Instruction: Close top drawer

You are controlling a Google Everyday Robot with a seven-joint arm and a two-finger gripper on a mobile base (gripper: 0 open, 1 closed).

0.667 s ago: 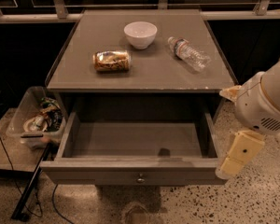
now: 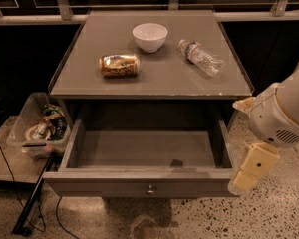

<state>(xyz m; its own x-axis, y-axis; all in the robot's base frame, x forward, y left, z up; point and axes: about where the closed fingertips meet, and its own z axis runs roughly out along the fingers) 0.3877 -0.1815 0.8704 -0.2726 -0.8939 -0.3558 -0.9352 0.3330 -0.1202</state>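
Top drawer [image 2: 99, 185]: pulled far out of the cabinet toward 6 o'clock; front panel well ahead of the counter [image 2: 84, 78] edge, knob [image 2: 150, 189] at centre.
Progress: nothing closed yet; by judgement the full inward push toward 12 o'clock is left.
Pincer [image 2: 249, 176]: at 4 o'clock, just beside the drawer's right front corner; contact not clear; spread wide.
Arm [image 2: 281, 116]: white housing at 3 o'clock, above the pincer.
Counter top: flat grey; white bowl [image 2: 149, 36] upright at 12 o'clock, can [image 2: 119, 65] on its side toward 10 o'clock, plastic bottle [image 2: 202, 58] lying down toward 1 o'clock; all well apart.
Room: speckled stone floor [image 2: 269, 218]; clear bin [image 2: 25, 128] of clutter at 9 o'clock beside the cabinet; dark cable [image 2: 5, 163] at 8 o'clock; dark panes behind a pale rail [image 2: 30, 19] at 12 o'clock.
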